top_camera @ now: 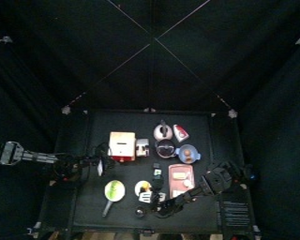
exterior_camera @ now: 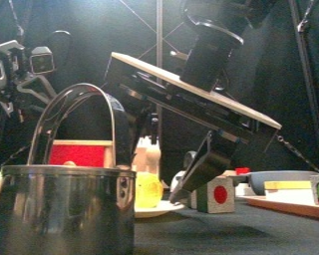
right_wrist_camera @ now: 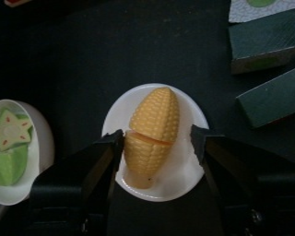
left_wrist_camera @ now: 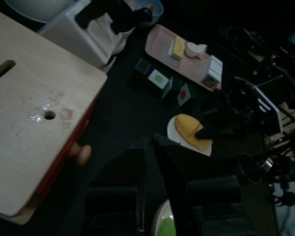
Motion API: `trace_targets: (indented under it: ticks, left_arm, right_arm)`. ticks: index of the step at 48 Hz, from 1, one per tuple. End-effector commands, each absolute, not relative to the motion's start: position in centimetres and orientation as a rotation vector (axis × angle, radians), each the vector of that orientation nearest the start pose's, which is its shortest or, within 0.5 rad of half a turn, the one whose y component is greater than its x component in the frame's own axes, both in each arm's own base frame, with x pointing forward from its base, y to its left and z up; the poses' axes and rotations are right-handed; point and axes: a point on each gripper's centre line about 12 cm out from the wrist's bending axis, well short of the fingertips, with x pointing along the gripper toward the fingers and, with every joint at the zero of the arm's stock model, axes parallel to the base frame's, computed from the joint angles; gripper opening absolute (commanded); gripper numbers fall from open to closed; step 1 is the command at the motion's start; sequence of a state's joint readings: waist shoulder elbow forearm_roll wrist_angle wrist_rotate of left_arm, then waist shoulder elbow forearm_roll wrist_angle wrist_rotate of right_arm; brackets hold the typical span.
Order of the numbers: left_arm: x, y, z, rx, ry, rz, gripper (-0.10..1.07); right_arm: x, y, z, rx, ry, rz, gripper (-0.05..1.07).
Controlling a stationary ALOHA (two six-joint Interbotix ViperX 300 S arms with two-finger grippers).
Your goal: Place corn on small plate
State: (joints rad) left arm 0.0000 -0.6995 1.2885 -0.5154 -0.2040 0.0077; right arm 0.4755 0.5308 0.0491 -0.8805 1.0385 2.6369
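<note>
Release looks like the step in hand, judged from how the corn lies. At the left edge of the worktop (top_camera: pixel 83 122) the left arm (top_camera: pixel 46 158) rests; whether the left gripper (top_camera: pixel 100 167) is open or closed cannot be told. Next comes the green dish (right_wrist_camera: pixel 8 152), just beside the small plate (right_wrist_camera: pixel 117 118) and not touching it. The corn (right_wrist_camera: pixel 153 129) lies lengthwise on that plate, within its rim. The right gripper (right_wrist_camera: pixel 154 138) hangs directly over it, its jaws open, one on each side of the corn, the left jaw right up against the cob and white plate showing between the cob and the right jaw. The next move probably calls for a straight lift away, keeping the jaws spread so neither one nudges the cob or tips the plate. Counted: one corn, one small plate, one green dish, and two dark blocks (right_wrist_camera: pixel 264 41) further right.
</note>
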Motion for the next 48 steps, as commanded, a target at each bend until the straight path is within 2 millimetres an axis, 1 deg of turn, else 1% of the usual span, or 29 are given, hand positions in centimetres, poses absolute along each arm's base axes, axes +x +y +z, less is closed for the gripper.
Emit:
trace_targets:
  ticks: [1, 17, 38, 48]
  left_arm:
    - [21.27, 1.19, 18.61, -0.466, 0.360, 0.195, 0.58]
    - [21.27, 1.19, 18.61, -0.468, 0.360, 0.196, 0.58]
    - [21.27, 1.19, 18.61, -0.468, 0.360, 0.196, 0.58]
    - [21.27, 1.19, 18.61, -0.468, 0.360, 0.196, 0.58]
  right_arm:
    - [45.28, 14.47, 12.66, 1.079, 0.389, -1.107, 0.92]
    - [45.61, 13.86, 13.05, 1.032, 0.358, -1.075, 0.92]
    - [45.66, 13.99, 13.12, 1.036, 0.358, -1.072, 0.92]
    - [45.69, 14.56, 13.35, 1.061, 0.365, -1.072, 0.92]
